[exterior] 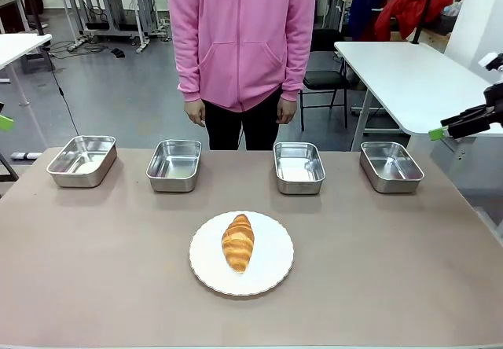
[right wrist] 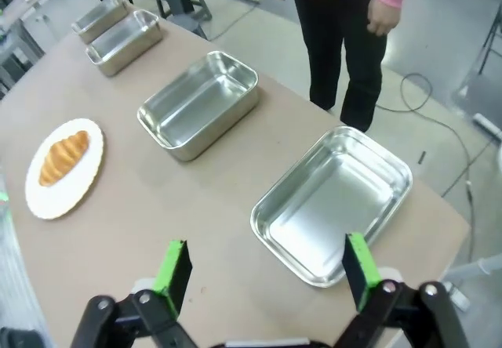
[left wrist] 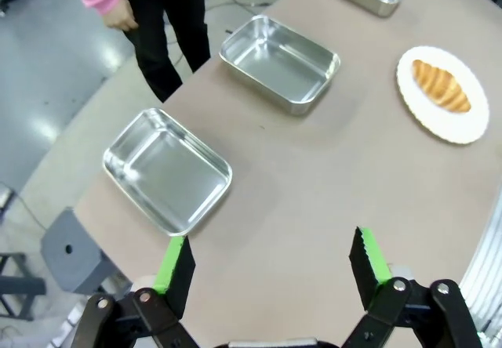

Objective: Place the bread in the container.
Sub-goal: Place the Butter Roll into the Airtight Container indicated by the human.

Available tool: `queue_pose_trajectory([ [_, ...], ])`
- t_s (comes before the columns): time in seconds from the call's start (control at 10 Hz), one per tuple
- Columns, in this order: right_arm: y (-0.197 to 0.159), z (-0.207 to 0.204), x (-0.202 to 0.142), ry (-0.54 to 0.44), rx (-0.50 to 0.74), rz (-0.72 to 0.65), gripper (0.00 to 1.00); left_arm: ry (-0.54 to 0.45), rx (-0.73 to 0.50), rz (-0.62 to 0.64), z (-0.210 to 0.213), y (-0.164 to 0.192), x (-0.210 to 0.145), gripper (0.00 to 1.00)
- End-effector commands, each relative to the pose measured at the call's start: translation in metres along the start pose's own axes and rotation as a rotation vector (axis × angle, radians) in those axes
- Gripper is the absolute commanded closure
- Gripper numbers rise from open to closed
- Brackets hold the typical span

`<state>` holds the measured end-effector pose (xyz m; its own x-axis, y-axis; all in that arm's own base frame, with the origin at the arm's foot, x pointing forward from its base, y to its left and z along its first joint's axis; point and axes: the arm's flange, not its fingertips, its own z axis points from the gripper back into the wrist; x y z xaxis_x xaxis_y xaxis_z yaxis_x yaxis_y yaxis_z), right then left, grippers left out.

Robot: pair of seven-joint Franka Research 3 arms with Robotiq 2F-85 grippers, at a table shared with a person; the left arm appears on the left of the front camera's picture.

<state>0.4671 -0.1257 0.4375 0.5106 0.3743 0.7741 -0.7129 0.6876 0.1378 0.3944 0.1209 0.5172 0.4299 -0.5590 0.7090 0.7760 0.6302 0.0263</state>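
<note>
The bread (exterior: pixel 238 242), a golden-brown croissant, lies on a round white plate (exterior: pixel 271 264) at the middle front of the table. Four alike steel pans stand empty in a row behind it: far left (exterior: pixel 82 160), left of middle (exterior: pixel 174 164), right of middle (exterior: pixel 299 167), far right (exterior: pixel 391 166). Which one is the container cannot be told. My left gripper (left wrist: pixel 271 262) is open, high over the table's left end near a pan (left wrist: pixel 169 172); the bread (left wrist: pixel 441 85) lies far off. My right gripper (right wrist: pixel 267 270) is open above the right end, near a pan (right wrist: pixel 333 203); the bread (right wrist: pixel 64 156) lies far off.
A person in a pink hoodie (exterior: pixel 240 34) stands at the far side, hands (exterior: pixel 195 113) hanging by the hips. The brown table (exterior: pixel 377 270) is bare around the plate. My right gripper (exterior: pixel 438 133) hovers above the right end. A white table (exterior: pixel 409 74) stands behind.
</note>
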Motion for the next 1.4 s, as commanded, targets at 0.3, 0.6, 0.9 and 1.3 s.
queue_pose_trajectory([
  [0.3,0.006,0.001,0.004,0.014,-0.006,0.001,0.0,0.0,0.0,0.0,0.0,0.0,0.0,0.0],
  [0.6,0.0,0.008,0.012,0.014,0.005,0.026,0.0,-0.022,-0.02,0.005,0.011,0.006,-0.005,0.0],
  [0.9,-0.002,0.016,0.03,-0.014,0.015,0.027,0.0,-0.156,-0.074,0.013,0.026,0.008,-0.011,0.0],
  [1.3,-0.008,0.019,0.035,-0.027,0.036,0.006,0.0,-0.217,-0.113,0.038,0.039,0.009,-0.01,0.0],
])
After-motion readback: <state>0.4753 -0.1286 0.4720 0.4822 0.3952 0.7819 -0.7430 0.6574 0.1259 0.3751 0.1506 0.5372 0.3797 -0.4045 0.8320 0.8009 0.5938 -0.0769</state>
